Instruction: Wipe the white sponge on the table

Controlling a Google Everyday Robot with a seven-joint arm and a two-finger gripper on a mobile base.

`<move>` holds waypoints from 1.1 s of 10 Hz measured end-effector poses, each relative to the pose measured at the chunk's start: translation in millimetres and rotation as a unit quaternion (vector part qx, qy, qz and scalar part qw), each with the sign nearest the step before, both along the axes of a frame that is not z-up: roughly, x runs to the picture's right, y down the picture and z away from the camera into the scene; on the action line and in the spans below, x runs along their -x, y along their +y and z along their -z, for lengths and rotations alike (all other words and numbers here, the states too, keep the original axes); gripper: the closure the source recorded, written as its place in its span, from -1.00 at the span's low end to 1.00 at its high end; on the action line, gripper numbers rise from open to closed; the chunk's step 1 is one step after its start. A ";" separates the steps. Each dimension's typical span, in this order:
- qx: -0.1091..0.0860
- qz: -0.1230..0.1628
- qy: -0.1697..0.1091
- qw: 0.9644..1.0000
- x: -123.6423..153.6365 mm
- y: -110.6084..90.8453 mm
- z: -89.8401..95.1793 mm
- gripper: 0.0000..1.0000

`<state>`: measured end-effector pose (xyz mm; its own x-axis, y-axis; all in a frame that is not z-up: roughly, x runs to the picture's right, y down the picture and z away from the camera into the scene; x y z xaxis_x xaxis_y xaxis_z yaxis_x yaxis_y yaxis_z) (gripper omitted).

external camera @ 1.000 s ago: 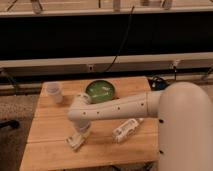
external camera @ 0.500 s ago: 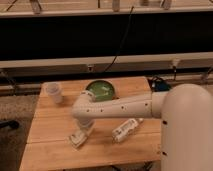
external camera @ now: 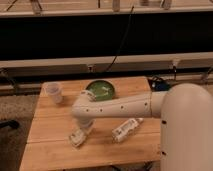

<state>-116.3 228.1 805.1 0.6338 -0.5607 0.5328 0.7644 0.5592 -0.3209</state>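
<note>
The wooden table (external camera: 55,150) fills the lower middle of the camera view. My white arm reaches from the right across it, bends at an elbow, and points down to the front left. The gripper (external camera: 80,134) is low over the tabletop there. A small off-white block, the white sponge (external camera: 75,141), lies at the gripper's tip against the table. The gripper partly covers it, and I cannot tell whether it is gripped or only touched.
A white plastic bottle (external camera: 125,129) lies on its side right of the gripper. A green bowl (external camera: 100,90) stands at the back middle and a clear plastic cup (external camera: 53,92) at the back left. A blue object (external camera: 159,84) sits at the back right, by my arm's body.
The gripper end and the off-white block have shifted only slightly on the front left of the table. The bottle, bowl and cup have not moved.
</note>
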 end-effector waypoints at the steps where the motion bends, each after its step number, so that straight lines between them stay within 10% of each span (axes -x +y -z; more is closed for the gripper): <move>1: 0.000 0.003 0.001 1.000 -1.3 -0.3 0.2 1.00; 11: -0.013 0.021 -0.012 1.000 -3.0 -6.9 -1.5 1.00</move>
<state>-113.3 221.2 806.6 0.5969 -0.5997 0.5330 0.7945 0.5345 -0.2883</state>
